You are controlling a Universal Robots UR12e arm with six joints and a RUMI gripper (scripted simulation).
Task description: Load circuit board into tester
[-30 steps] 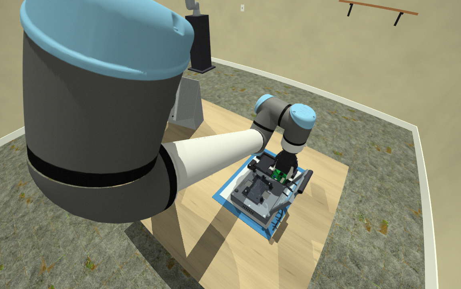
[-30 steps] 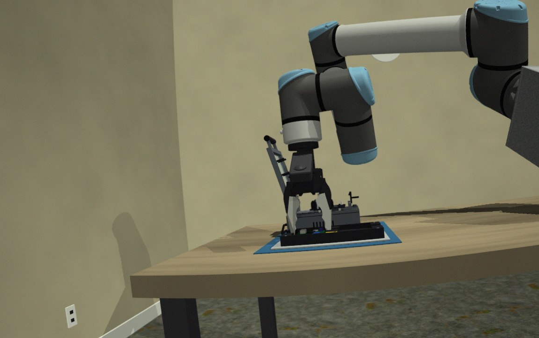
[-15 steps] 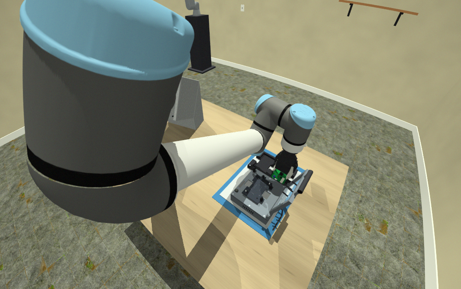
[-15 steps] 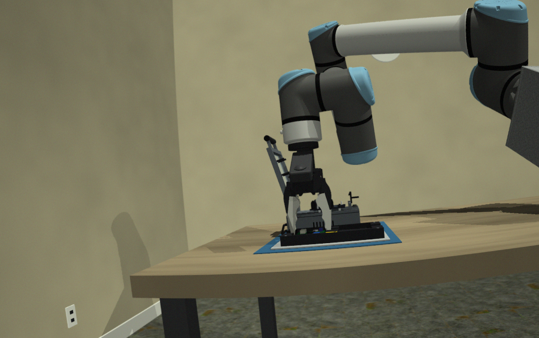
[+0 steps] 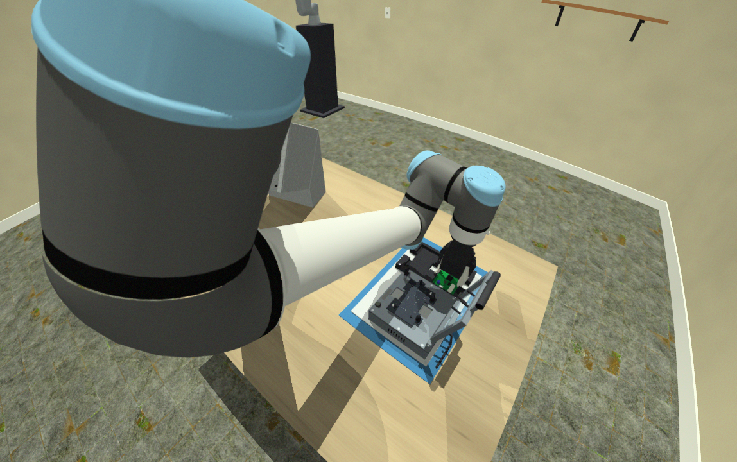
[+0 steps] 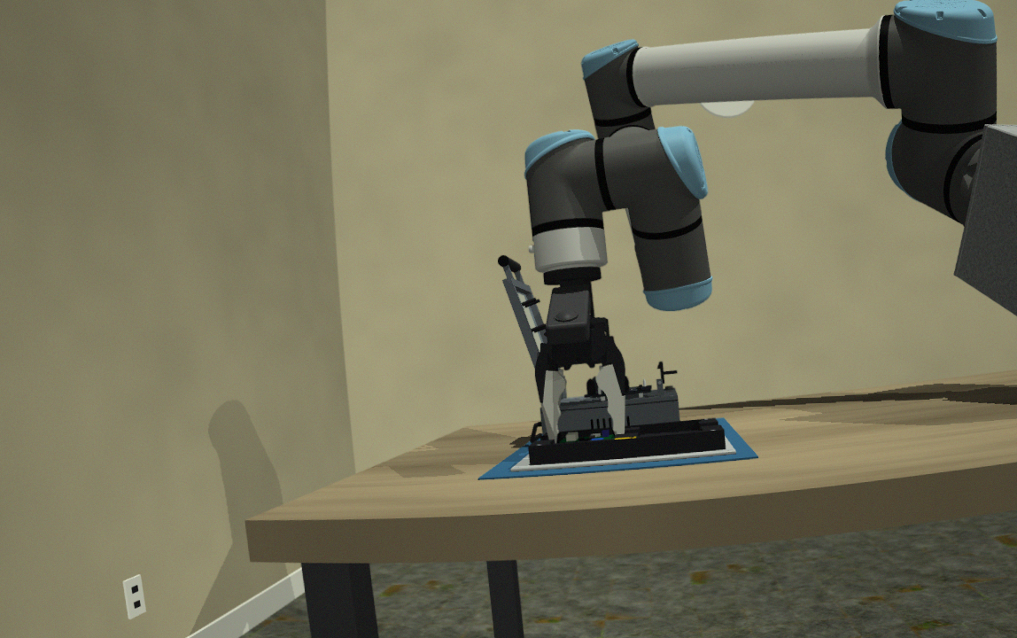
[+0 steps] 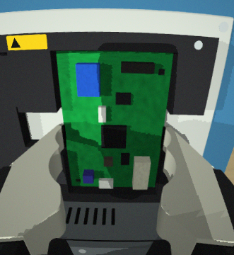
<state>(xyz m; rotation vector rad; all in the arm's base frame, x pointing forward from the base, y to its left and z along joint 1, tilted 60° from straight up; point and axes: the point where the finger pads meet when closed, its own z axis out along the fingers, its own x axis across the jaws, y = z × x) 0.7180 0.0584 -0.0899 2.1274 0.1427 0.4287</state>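
Note:
The green circuit board (image 5: 446, 281) (image 7: 145, 117) lies component side up in its pocket in the black tray (image 6: 627, 446) (image 7: 28, 78). A large off-white connector (image 7: 141, 173) sits at its lower right in the wrist view, at the end near the tester. My gripper (image 6: 586, 434) (image 7: 114, 127) is shut on the board, one jaw at each long edge. The grey tester (image 5: 382, 316) (image 6: 659, 408) stands beside the tray, with a dark nest (image 5: 411, 304) on top. Its lid (image 6: 523, 317) is open and tilted up. Its pins and the lone black post are too small to tell apart.
The lid's black handle (image 5: 487, 290) stands up close beside my gripper. The tray and tester are on a blue and white mat (image 6: 738, 454) on the wooden table (image 5: 359, 413). A grey angular block (image 5: 305, 166) (image 6: 1012, 229) stands at the robot's side.

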